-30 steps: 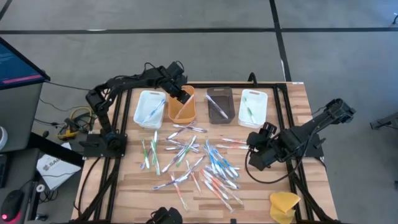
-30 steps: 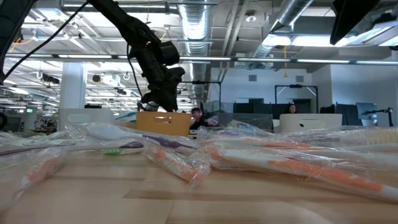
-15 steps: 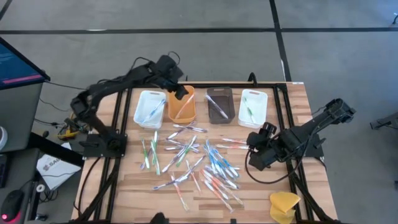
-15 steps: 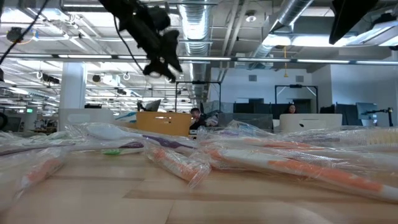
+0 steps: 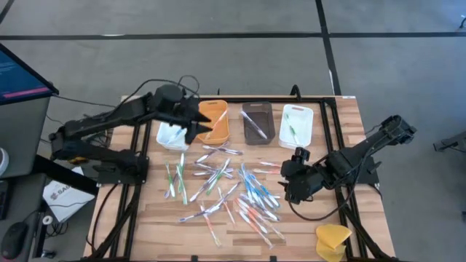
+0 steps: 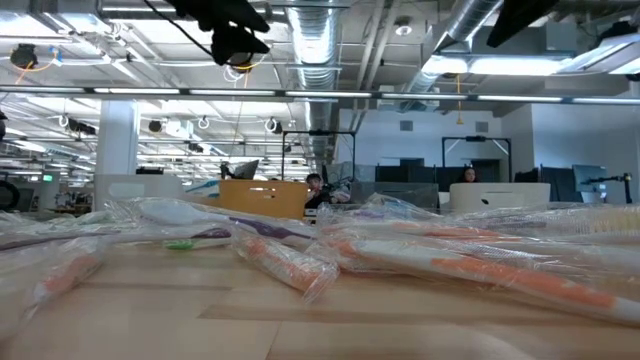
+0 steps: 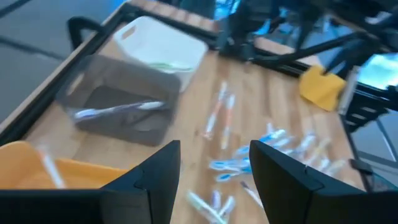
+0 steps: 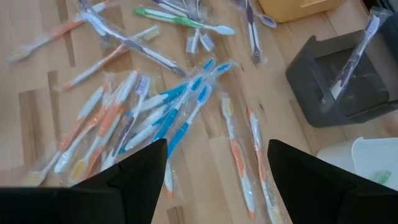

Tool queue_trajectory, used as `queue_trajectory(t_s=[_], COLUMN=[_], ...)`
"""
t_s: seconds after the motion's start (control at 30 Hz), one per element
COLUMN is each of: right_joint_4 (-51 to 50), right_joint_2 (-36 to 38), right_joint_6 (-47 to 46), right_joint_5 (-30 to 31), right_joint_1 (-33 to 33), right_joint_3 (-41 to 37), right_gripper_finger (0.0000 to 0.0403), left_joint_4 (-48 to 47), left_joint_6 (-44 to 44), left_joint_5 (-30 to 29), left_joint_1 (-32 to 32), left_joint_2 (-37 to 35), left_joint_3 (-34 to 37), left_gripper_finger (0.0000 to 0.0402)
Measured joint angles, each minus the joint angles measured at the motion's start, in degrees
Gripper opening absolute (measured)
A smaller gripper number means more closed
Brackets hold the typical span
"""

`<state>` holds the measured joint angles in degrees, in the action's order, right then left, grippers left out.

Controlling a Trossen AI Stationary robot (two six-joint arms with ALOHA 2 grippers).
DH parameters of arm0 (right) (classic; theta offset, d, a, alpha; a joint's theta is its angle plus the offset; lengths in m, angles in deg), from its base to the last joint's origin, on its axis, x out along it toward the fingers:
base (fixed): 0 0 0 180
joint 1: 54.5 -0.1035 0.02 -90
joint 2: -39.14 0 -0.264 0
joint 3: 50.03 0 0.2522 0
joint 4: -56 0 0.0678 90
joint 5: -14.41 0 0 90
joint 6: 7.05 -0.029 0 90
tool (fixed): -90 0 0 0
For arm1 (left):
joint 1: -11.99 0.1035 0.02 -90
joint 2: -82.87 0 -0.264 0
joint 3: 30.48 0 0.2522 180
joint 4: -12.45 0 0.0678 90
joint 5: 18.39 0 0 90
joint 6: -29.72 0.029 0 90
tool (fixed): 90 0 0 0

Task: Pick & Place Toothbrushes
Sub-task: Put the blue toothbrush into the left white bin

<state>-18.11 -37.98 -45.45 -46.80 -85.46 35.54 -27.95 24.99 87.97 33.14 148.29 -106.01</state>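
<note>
While the left end effector [image 5: 195, 122] hovers released and empty beside the orange tray [image 5: 213, 121], the right end effector [image 8: 214, 180], spread wide over the toothbrushes [image 5: 255, 195], should descend and grasp one.

Four trays [image 5: 256, 122] in a row along the desk's [image 5: 349, 116] far edge, toothbrushes [image 5: 226, 185] scattered before them at mid-desk. Left end effector [image 5: 195, 124] above the row's left end; right end effector [image 5: 290, 178] just right of the scatter. Sponge-like lump [image 5: 332, 240] at the near right corner.
</note>
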Motion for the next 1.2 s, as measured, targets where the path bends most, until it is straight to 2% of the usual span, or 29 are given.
queue_trajectory(t_s=[0.27, 0.43, 0.57, 0.73, 1.07, 1.2], right_joint_4=[2.99, 3.16, 3.14, 2.61, 3.4, 3.92], right_joint_2=[0.0, -0.16, -1.05, -3.14, -10.67, -16.01], right_joint_6=[1.24, 1.34, 0.73, -0.88, -0.85, -4.9], right_joint_5=[-0.03, -0.03, -0.41, -2.11, -1.88, -1.86], right_joint_1=[-0.13, 1.07, 2.77, 3.14, 4.21, 5.33], right_joint_3=[0.02, 0.02, 0.02, -0.07, 0.03, 0.01], right_gripper_finger=[0.0274, 0.0274, 0.0274, 0.0274, 0.0274, 0.0274], left_joint_4=[10.93, 11.76, 12.09, 16.95, 19.13, 19.63], left_joint_6=[-0.02, -0.38, -3.96, -4.63, -4.28, -4.26], left_joint_5=[-0.07, -0.04, -0.04, -0.02, -0.02, -0.02], left_joint_1=[-2.24, -2.41, -3.97, -6.48, -10.11, -11.64], left_joint_2=[-7.21, -8.2, -8.18, -8.16, -8.16, -8.16], left_joint_3=[10.86, 14.63, 17.65, 21.76, 23.27, 23.27], left_gripper_finger=[0.0186, 0.0186, 0.0186, 0.0186, 0.0186, 0.0186])
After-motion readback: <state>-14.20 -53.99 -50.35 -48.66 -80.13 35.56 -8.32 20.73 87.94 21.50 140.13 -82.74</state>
